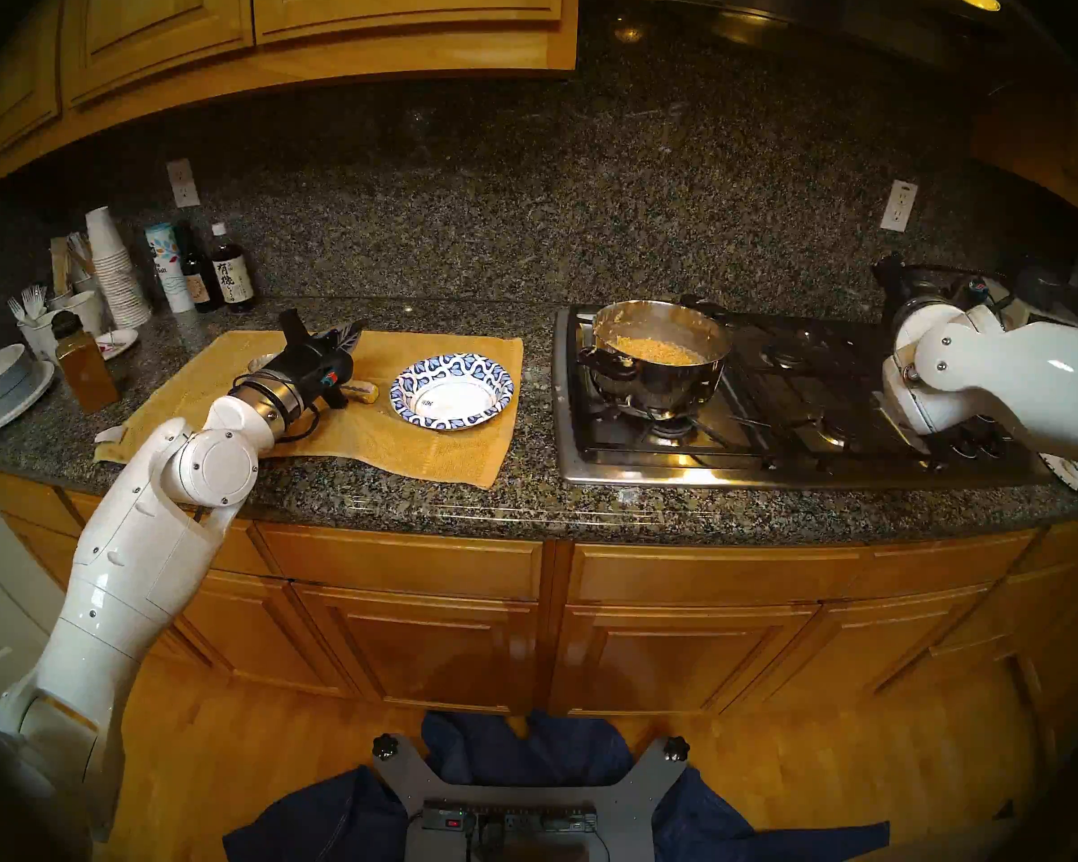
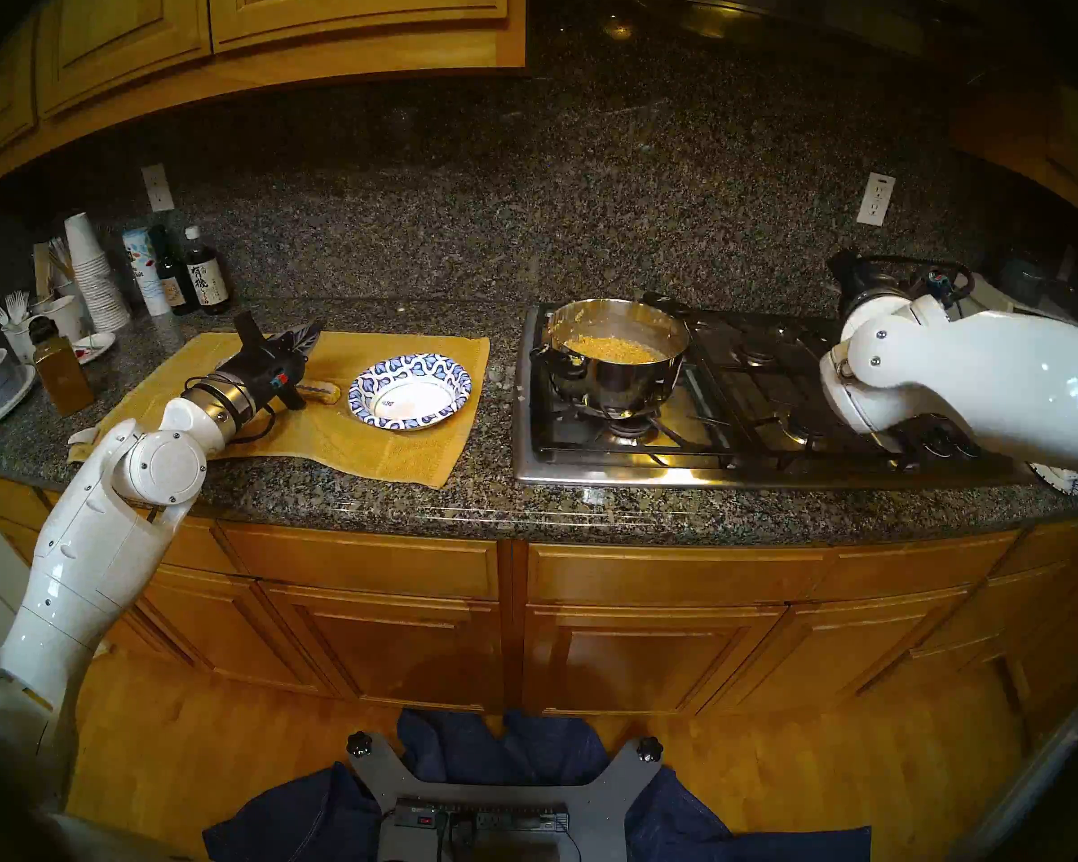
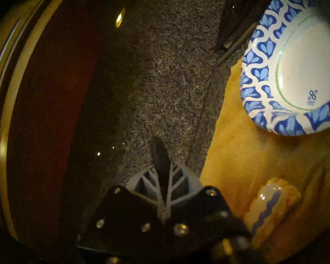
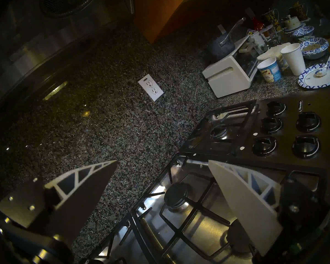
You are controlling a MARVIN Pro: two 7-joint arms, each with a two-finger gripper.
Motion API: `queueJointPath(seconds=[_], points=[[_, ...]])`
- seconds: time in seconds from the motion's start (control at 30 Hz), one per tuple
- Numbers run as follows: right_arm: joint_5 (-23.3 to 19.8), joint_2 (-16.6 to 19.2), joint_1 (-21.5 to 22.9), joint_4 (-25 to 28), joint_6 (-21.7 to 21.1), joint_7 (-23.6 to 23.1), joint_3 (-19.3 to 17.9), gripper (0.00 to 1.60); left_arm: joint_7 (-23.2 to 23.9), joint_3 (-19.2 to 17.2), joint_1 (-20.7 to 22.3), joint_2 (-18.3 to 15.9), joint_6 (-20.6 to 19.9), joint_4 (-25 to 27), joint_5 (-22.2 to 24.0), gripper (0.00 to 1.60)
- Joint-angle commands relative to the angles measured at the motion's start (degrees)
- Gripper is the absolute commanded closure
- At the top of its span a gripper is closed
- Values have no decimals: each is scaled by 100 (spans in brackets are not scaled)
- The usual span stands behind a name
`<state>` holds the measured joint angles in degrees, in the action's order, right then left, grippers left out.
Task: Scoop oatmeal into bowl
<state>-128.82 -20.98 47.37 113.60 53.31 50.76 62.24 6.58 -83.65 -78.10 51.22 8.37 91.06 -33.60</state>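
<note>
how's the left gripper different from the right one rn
The left gripper is shut on a thin dark handle; the right gripper is open and empty. The left hangs over the yellow towel beside the bowl; the right hangs over the stove. Both have white ribbed fingers.

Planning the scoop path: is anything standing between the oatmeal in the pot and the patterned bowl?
Nothing visible. Between the oatmeal in the pot and the bowl lie only bare counter and the yellow cloth's edge.
</note>
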Motion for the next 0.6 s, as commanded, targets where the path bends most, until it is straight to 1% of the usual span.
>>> queueJointPath(seconds=[0.0, 0.13, 0.27, 0.47, 0.5, 0.53, 0.57], points=[[72, -32, 181, -18, 24, -59, -129, 0, -373, -215, 184, -6, 70, 487, -91, 160], [70, -34, 182, -19, 26, -60, -126, 0, -418, -223, 267, 37, 82, 576, -108, 160], [63, -39, 180, -21, 30, -59, -125, 0, -368, -145, 445, 184, 112, 724, -8, 160], [44, -51, 168, -25, 36, -53, -122, 0, -204, 144, 734, 525, 238, 1177, 255, 160], [44, -51, 168, -25, 36, -53, -122, 0, -204, 144, 734, 525, 238, 1177, 255, 160], [42, -53, 167, -26, 37, -53, -121, 0, -195, 198, 783, 595, 280, 1226, 301, 160], [36, -57, 164, -27, 38, -52, -119, 0, -116, 308, 867, 708, 269, 1416, 435, 160]])
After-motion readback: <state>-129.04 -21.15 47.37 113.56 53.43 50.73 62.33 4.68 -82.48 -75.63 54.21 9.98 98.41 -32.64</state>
